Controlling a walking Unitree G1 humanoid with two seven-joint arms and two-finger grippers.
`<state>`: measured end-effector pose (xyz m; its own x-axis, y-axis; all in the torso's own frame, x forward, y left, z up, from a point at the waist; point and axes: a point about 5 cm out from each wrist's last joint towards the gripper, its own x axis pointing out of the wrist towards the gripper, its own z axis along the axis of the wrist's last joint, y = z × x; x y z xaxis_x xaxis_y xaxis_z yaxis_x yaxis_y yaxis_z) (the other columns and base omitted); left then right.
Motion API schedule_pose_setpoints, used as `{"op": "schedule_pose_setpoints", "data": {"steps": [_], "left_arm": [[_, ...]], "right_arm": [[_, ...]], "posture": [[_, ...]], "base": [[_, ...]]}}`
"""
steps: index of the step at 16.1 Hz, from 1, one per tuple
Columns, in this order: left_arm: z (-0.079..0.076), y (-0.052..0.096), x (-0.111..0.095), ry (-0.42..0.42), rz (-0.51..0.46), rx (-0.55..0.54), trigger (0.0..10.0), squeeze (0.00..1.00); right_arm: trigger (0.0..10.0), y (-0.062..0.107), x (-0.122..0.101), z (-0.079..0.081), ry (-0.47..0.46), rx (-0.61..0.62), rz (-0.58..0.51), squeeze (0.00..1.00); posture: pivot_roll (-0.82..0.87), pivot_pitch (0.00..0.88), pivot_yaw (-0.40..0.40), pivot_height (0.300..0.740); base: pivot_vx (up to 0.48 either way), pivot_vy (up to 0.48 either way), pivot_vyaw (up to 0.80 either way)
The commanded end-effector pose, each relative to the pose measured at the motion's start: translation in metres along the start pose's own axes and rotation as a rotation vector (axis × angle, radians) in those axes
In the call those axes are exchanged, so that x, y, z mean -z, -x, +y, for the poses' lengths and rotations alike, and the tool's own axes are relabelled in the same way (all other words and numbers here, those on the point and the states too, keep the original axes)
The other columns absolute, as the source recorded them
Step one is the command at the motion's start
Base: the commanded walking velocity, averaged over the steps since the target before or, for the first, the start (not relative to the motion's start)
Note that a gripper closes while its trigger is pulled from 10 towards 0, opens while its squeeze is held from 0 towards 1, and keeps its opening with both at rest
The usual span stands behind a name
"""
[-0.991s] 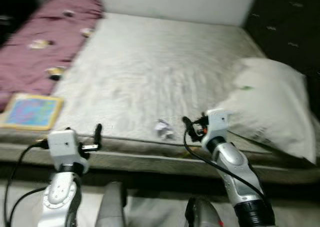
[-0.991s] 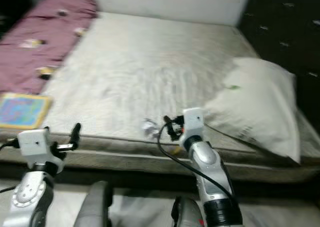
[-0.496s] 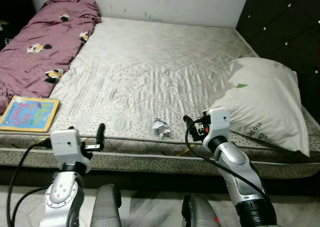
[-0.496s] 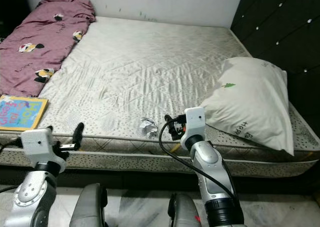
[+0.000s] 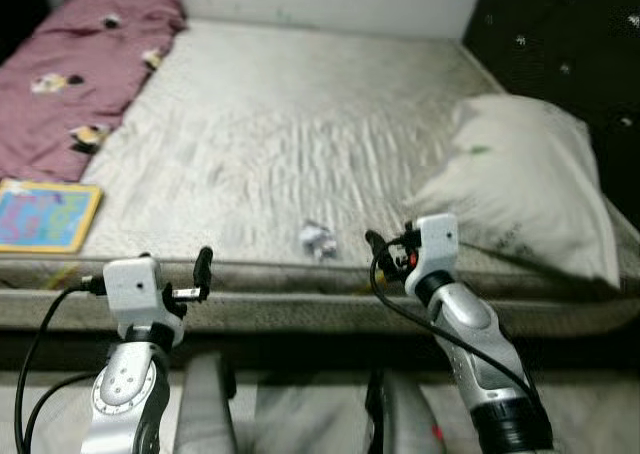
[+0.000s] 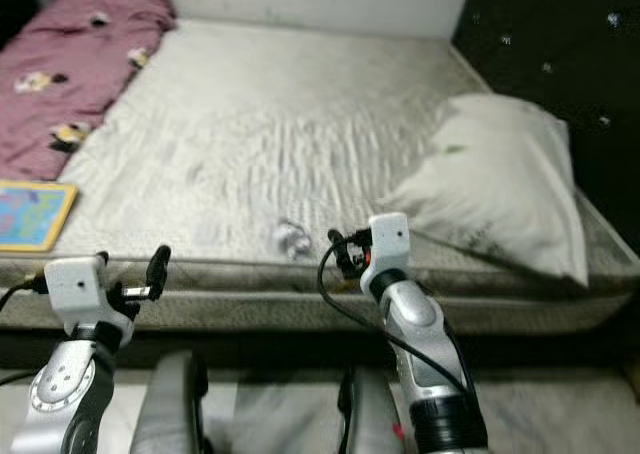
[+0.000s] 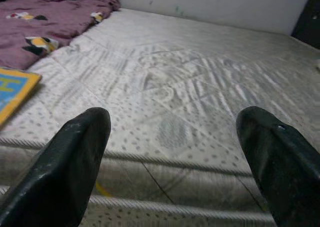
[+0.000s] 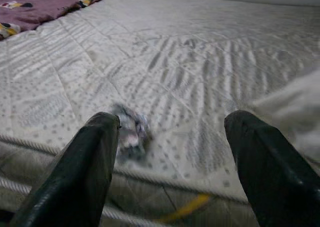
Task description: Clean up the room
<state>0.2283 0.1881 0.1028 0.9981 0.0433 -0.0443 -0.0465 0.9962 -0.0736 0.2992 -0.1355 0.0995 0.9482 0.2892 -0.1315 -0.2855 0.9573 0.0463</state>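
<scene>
Crumpled wrapper (image 5: 318,240): a small wad of whitish, silvery paper or foil with faint coloured marks, lying loose on the bare quilted mattress (image 5: 300,124), close to its front edge and roughly midway along it; blurred, so finer detail cannot be told.

Book (image 5: 40,215): flat, thin, yellow-bordered with a blue cover bearing coloured lettering; laid face up near the mattress's front left corner, just beside the blanket.

Blanket (image 5: 70,84): maroon, printed with small light and dark figures, spread rumpled along the left side.

Pillow (image 5: 520,189): large, off-white, with a small green mark; resting at the right edge, slightly tilted.
</scene>
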Motion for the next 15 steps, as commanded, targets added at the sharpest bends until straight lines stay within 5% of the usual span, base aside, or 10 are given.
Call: {"op": "schedule_pose_setpoints", "data": {"steps": [1,9,15], "left_arm": [[-0.001,0.0,0.0,0.002,0.003,-0.001,10.0,0.0],[-0.002,0.001,-0.001,0.021,-0.005,0.005,10.0,0.0],[-0.002,0.003,-0.001,0.027,-0.003,0.01,10.0,0.0]], "right_arm": [[10.0,0.0,-0.001,-0.002,-0.003,-0.007,0.001,0.0],[10.0,-0.006,-0.005,0.022,0.044,-0.231,-0.008,0.0],[10.0,-0.005,-0.003,0.026,0.049,-0.258,0.001,0.0]], "posture": [[-0.02,0.0,-0.086,0.515],[-0.01,0.0,-0.1,0.515],[-0.01,0.0,-0.096,0.515]], "base": [[0.0,0.0,0.0],[0.0,0.0,0.08],[0.084,0.0,0.33]]}}
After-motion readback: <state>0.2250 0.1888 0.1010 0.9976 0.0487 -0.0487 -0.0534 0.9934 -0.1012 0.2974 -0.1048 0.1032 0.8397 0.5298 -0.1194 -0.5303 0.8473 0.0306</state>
